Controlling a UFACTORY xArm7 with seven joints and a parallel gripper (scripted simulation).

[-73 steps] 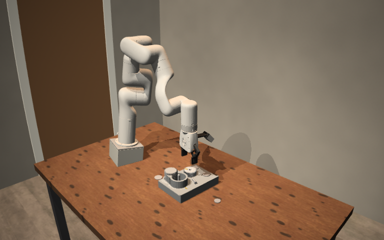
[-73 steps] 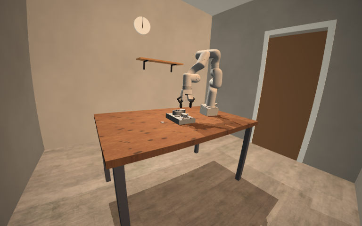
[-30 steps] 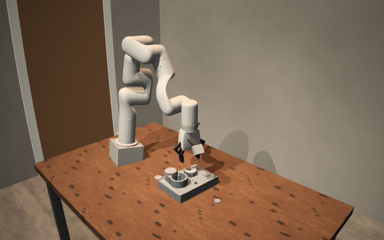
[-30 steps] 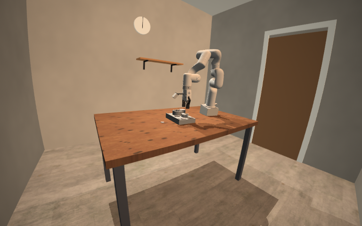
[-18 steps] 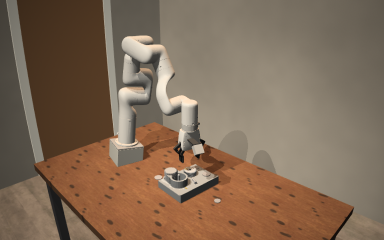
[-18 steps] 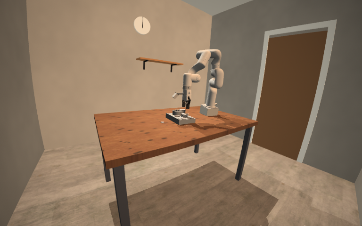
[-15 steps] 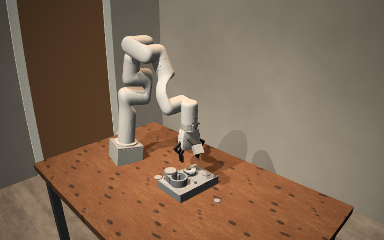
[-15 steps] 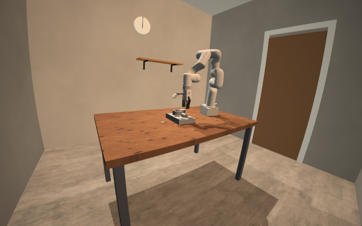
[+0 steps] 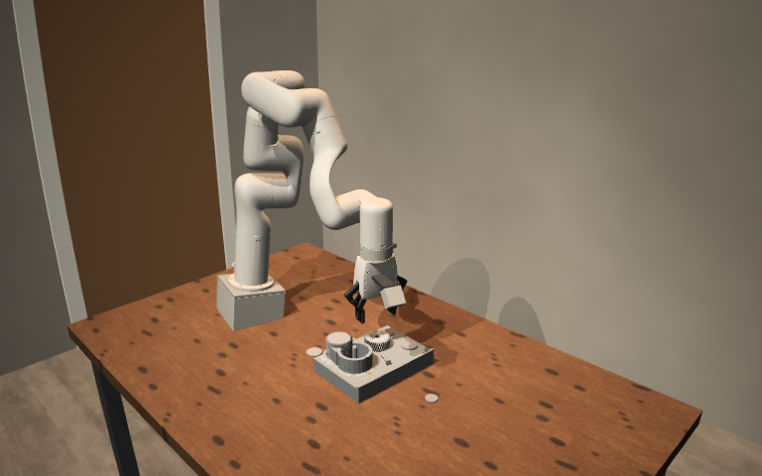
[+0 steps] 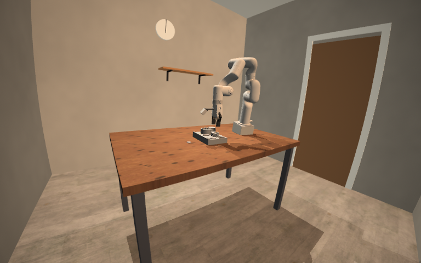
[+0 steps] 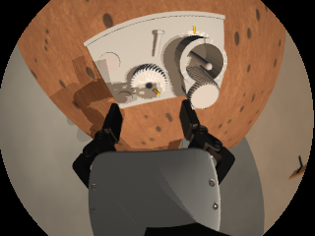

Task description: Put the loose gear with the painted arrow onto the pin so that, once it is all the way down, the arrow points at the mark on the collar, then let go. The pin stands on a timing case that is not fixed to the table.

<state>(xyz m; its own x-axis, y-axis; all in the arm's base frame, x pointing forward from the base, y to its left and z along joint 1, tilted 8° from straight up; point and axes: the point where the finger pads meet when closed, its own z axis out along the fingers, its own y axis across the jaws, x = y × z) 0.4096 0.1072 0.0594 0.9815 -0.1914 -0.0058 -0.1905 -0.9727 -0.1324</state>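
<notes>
Black fingers of my gripper (image 9: 375,311) stand spread wide with nothing between them, hanging above the table (image 9: 562,404). Just below and ahead of me lies the grey timing case (image 9: 387,375). On it, nearest my fingertips, lies the loose gear (image 11: 146,79) with its small yellow marking. Beyond it rises the collar (image 9: 354,359) around the pin (image 9: 355,350). Small pale discs (image 9: 431,398) lie on the wood, further off.

The grey timing case (image 9: 393,375) is lying flat on the desk (image 9: 505,415). The loose toothed gear (image 9: 377,340) is lying flat on the case's top, its yellow arrow (image 11: 157,89) showing. Just beside it the pin (image 9: 356,350) is standing upright inside the raised collar (image 9: 354,363), bare.
</notes>
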